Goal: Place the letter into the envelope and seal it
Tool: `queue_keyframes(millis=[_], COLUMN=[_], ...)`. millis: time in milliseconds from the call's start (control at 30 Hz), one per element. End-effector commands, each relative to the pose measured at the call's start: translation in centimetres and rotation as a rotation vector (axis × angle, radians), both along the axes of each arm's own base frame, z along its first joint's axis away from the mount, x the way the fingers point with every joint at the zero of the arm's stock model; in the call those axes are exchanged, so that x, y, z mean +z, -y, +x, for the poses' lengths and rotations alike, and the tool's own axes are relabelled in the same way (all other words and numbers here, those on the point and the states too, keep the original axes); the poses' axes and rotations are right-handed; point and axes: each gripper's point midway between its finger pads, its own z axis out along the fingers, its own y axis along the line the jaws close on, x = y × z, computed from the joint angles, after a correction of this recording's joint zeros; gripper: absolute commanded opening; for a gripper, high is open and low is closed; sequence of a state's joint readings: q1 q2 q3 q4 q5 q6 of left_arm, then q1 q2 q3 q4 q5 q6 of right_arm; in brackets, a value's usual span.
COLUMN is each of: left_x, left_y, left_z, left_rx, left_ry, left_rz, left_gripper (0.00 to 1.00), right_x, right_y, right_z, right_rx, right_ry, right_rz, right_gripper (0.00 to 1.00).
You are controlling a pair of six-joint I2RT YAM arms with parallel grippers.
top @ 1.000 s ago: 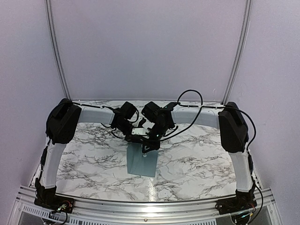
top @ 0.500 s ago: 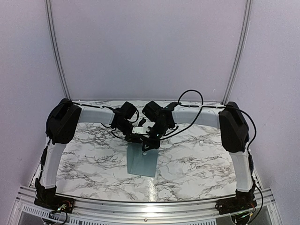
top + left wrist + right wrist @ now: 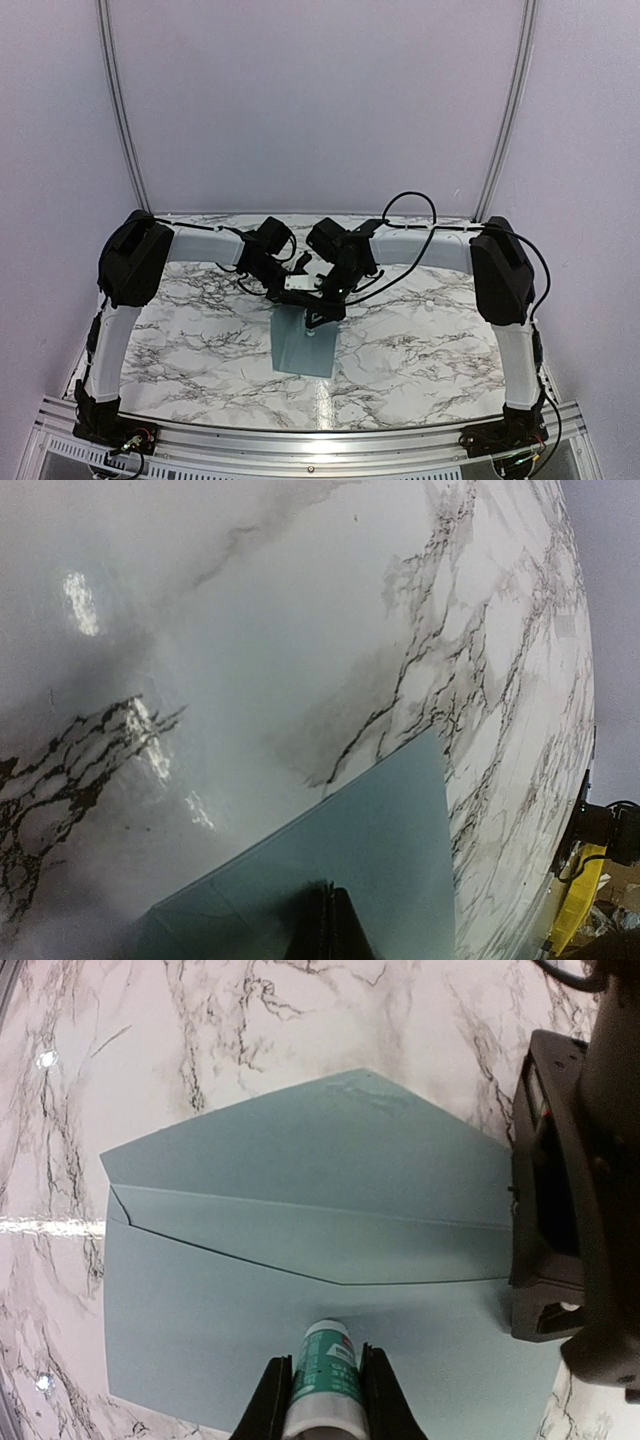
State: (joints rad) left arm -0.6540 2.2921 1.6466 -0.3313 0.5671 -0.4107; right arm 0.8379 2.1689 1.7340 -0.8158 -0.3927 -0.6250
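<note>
Top view, envelope (image 3: 305, 345): muted blue-grey, lay flat on marble table (image 3: 430, 340).
Left wrist, left gripper (image 3: 328, 925): fingers together, tips pressed on envelope.
Right wrist, right gripper (image 3: 325, 1390): clamped on green-white tube (image 3: 326, 1365) over envelope body; flap (image 3: 320, 1150) lay open beyond tips; contents hidden.
</note>
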Motion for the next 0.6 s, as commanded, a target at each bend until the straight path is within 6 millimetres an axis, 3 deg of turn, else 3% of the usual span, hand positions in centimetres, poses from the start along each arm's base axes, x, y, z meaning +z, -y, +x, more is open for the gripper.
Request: queue_keyframes(millis=[0, 267, 567], left_x=[-4.8, -4.8, -4.8], left_y=[-1.7, -1.7, -1.8], left_z=[-1.6, -1.7, -1.9], left_rx=[0.000, -0.005, -0.008], left_ry=[-0.070, -0.072, -0.074], left_rz=[0.125, 0.124, 0.126], left_gripper=[0.00, 0.00, 0.00], right_x=[0.7, 0.0, 0.5], right_y=[0.6, 0.7, 0.2], right_z=[-2.4, 0.1, 2.8], right_rx=[0.042, -0.019, -0.083], right_ry=[-0.060, 0.052, 0.124], right_rz=[-0.017, -0.040, -0.025], right_gripper=[0.00, 0.00, 0.00])
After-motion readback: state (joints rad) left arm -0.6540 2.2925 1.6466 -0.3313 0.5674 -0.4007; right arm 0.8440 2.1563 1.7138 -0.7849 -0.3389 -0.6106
